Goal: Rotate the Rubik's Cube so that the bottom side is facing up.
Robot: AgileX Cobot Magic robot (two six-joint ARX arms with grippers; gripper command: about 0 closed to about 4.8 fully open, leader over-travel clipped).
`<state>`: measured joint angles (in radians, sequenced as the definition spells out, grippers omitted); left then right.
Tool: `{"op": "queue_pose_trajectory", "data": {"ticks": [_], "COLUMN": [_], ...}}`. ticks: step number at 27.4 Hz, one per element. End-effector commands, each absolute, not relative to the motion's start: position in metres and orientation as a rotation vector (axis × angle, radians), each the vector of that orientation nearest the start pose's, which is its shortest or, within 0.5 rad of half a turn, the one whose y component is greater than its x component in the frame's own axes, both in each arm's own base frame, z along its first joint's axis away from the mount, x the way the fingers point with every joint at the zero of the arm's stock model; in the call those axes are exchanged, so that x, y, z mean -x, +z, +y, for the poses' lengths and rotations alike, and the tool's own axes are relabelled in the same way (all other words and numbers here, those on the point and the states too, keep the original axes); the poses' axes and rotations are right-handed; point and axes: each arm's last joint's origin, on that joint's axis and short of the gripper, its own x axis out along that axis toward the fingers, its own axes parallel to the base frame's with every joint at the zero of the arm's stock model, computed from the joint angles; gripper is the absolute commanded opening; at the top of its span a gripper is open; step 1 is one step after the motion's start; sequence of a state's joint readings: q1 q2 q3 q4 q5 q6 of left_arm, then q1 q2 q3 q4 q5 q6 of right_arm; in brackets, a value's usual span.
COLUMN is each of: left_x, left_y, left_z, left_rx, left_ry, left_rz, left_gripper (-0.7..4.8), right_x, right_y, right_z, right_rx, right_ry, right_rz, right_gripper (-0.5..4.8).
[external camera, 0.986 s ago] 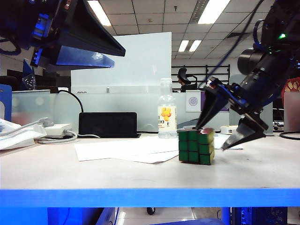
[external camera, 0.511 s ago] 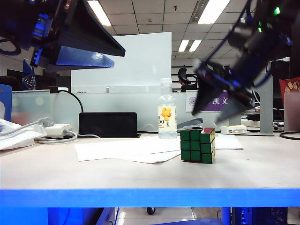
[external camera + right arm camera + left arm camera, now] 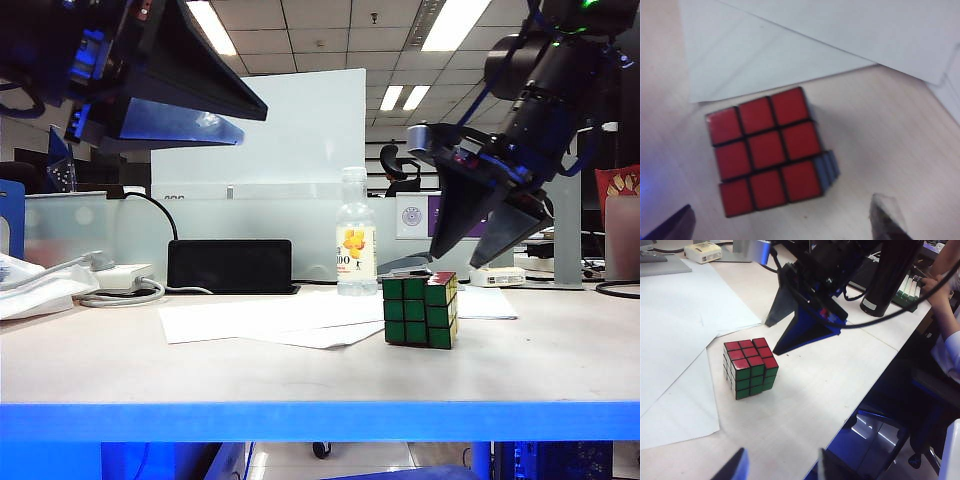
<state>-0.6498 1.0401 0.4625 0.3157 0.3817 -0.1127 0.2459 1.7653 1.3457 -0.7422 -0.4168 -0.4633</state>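
While the cube [image 3: 421, 310] rests red-side up, the right gripper [image 3: 470, 240] hovers above, spread wide and empty; left gripper [image 3: 777, 466] part open and empty, away from the cube (bottle [image 3: 356, 246] label unreadable).

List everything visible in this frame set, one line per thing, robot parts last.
Rubik's Cube: one, black frame, red top, green and yellow sides; standing free on the table.
White paper sheets: several, left of and behind the cube.
Clear plastic bottle: one, yellow label; behind the cube.
Black rectangular box: one, rear left.
Pale table: one, blue front edge.
Left tool: part open, away from the cube, over the near table edge.
Right tool: open, just above the cube, not touching.
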Motion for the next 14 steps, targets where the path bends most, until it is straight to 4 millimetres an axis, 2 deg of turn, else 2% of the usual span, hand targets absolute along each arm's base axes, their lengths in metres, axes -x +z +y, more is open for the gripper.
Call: {"op": "queue_pose_trajectory", "data": {"ticks": [1,6,14], "left_x": [-0.165,-0.165,-0.165], "left_y": [0.224,0.222,0.221], "left_z": [-0.139,-0.139,-0.139], "left_rx": [0.065,0.063,0.062], "left_ry": [-1.01,-1.009,-1.012], "left_rz": [0.327,0.343,0.357], "left_gripper": [1.85,1.85,1.85], "right_x": [-0.339,-0.334,-0.345], "right_y": [0.234,0.234,0.226], "right_z": [0.107,0.122,0.131], "right_rx": [0.305,0.337,0.459], "right_ry": [0.883,0.932,0.816], "right_rz": [1.002,0.989,0.948], "right_gripper": [4.79,4.79,4.79]}}
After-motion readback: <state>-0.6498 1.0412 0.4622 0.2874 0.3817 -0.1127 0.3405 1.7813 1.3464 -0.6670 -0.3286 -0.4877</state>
